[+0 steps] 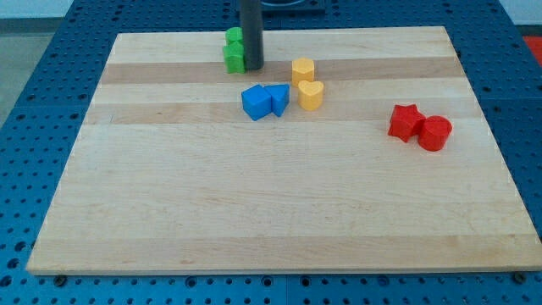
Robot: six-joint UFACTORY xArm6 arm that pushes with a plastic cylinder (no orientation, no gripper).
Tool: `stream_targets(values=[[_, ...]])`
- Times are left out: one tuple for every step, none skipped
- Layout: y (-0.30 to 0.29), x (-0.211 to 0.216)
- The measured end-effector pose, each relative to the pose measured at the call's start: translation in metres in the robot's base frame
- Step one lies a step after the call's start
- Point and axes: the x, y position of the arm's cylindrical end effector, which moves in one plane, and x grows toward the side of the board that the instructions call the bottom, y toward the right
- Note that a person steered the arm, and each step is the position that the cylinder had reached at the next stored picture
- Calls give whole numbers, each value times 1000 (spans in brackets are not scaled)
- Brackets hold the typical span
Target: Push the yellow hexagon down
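Camera view takes in a pale wooden board (279, 203) lying on a blue perforated table (34, 51). The yellow hexagon (303, 69) sits toward the view's top, a little right of the board's middle line, and everything else can be placed from it. Directly below it, touching or nearly so, is a yellow heart-shaped block (311, 95). Left of the hexagon, near but apart, the dark rod comes straight down, and my tip (252, 66) meets the board there. The rod has no jaws; it holds nothing. It stands just at the right side of two green blocks (234, 49), stacked one above the other in the view, their shapes partly hidden by the rod. Below and left of the hexagon are two blue blocks touching each other: a chunky blue block (255, 102) and a blue triangular block (278, 98). Well off to the hexagon's right and lower lie a red star (406, 121) and a red cylinder (435, 133), touching.
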Motion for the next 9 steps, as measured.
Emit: stream_targets(values=[[-3,17],[25,22],[54,22],[73,19],[103,16],[126,9],[138,0],[151,-3],[165,-3]])
